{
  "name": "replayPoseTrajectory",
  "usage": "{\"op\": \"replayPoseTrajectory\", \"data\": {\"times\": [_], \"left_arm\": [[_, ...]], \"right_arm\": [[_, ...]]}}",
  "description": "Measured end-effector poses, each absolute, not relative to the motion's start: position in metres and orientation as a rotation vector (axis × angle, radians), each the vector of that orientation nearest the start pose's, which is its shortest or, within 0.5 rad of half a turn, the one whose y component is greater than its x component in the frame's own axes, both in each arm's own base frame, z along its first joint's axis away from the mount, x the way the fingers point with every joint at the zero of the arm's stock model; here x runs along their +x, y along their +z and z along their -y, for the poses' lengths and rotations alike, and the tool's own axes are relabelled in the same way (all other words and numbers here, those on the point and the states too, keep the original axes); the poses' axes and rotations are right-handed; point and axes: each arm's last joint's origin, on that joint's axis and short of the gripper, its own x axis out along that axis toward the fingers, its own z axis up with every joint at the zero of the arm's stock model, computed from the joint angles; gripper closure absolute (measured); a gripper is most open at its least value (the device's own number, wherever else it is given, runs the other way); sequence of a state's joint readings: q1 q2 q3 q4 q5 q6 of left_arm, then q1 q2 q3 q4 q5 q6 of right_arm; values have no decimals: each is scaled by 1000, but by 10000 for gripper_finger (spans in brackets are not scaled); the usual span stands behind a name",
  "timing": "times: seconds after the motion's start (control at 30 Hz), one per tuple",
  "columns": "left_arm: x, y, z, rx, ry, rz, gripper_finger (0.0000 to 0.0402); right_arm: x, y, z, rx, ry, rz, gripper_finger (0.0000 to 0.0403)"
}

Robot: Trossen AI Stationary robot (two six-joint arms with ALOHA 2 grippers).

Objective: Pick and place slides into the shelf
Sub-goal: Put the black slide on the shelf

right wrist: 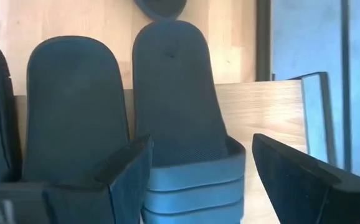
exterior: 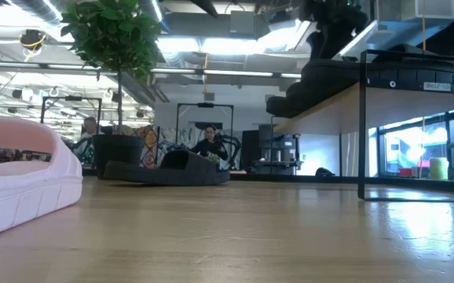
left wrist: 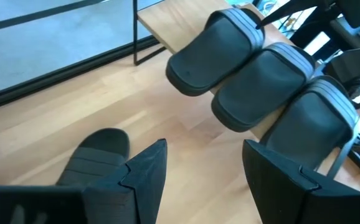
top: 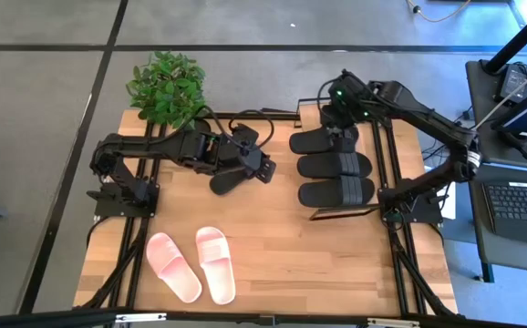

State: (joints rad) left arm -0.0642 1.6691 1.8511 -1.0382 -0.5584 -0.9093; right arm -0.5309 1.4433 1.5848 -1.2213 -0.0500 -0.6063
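On the table (top: 282, 260) we see the shelf (top: 402, 150) on the right side, with three black slides (top: 336, 166) lying in a row across its board. A fourth black slide (top: 230, 179) lies on the table near the middle, and the two pink slides (top: 191, 264) sit side by side toward the near edge, at about 7 o'clock from the black one.

We judge these slides light, foam-like and a little springy, with a matte grip-friendly surface and nothing fragile. The wide strap looks like the best place to pinch, or else the sole's edge across its narrow width.

The left gripper (left wrist: 202, 174) hangs with its jaws part open and empty; the lone black slide lies just beside it, at about 7 o'clock from the fingers in the high view, not between them. The right gripper (right wrist: 198, 177) hovers over the far end of the shelf, jaws also part open and holding nothing, with the farthest shelved slide (right wrist: 180, 112) directly under it.
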Motion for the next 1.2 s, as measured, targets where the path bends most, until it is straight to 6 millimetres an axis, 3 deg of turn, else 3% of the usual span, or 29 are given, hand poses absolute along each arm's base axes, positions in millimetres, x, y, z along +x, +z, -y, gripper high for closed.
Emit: {"op": "replayPoseTrajectory", "data": {"times": [0.8,1.2], "left_arm": [[335,397,-2,-566,777,-603,203],[334,396,-2,-559,782,-618,203]], "right_arm": [[250,340,152,-139,-15,-1272,128],[245,338,153,-170,-89,-1363,128]]}}
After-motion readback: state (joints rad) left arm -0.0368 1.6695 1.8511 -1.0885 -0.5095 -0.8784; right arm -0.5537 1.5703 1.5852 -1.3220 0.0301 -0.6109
